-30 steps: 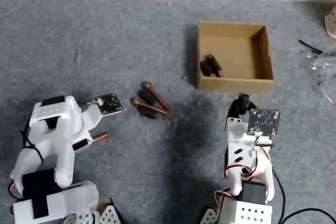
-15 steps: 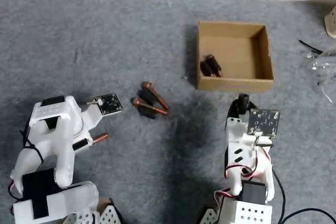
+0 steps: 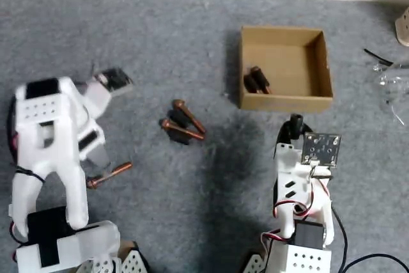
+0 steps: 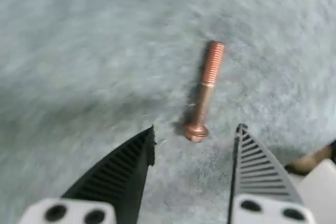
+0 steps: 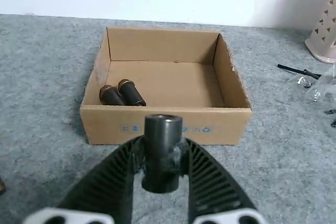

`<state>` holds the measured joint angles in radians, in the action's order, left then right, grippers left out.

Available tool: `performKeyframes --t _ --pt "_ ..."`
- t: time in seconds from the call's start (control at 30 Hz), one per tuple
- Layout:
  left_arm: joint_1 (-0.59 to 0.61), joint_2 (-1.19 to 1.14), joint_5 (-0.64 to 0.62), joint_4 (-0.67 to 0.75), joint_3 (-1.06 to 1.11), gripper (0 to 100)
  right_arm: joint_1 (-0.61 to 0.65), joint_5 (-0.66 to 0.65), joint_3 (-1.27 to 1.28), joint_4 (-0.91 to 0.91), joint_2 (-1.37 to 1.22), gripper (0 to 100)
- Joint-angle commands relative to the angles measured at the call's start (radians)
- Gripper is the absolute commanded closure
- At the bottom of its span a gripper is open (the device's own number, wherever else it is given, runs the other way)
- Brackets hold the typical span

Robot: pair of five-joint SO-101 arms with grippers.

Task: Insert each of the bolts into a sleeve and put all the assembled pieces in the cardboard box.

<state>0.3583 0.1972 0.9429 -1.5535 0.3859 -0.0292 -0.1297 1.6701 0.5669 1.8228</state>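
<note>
Clamps a black cylindrical sleeve (image 5: 163, 129) upright in the right gripper (image 5: 163, 145), just before the brown cardboard box (image 5: 105, 124). Poises the left gripper (image 4: 196, 128), jaws apart, over a copper-coloured threaded bolt (image 4: 206, 85) well apart from that box.

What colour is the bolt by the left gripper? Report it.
Copper bolt, best in left wrist view.

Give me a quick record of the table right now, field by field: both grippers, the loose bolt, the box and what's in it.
Left gripper: open, over the loose bolt
Bolt state: flat on the carpet, no sleeve
Right gripper: shut on a black sleeve, facing the cardboard box
Box contents: two sleeved bolts
Mid-carpet: two bare bolts and two loose sleeves, side by side
</note>
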Motion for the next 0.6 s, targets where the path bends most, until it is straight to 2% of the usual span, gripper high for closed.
performKeyframes --t 0.0,0.13,0.33,0.57 --pt "0.007 0.038 -0.298 -0.121 -0.254 77 -0.007 0.002 0.128 -0.022 0.015 99.0" --pt "0.008 0.038 -0.608 -0.199 -0.380 77 -0.007 0.002 0.128 -0.022 0.015 99.0" --pt "0.012 0.038 -1.048 -0.199 -0.430 76 -0.007 0.002 0.128 -0.022 0.015 99.0" --pt "0.007 0.031 -1.336 -0.193 -0.475 77 -0.007 0.002 0.128 -0.021 0.015 99.0"
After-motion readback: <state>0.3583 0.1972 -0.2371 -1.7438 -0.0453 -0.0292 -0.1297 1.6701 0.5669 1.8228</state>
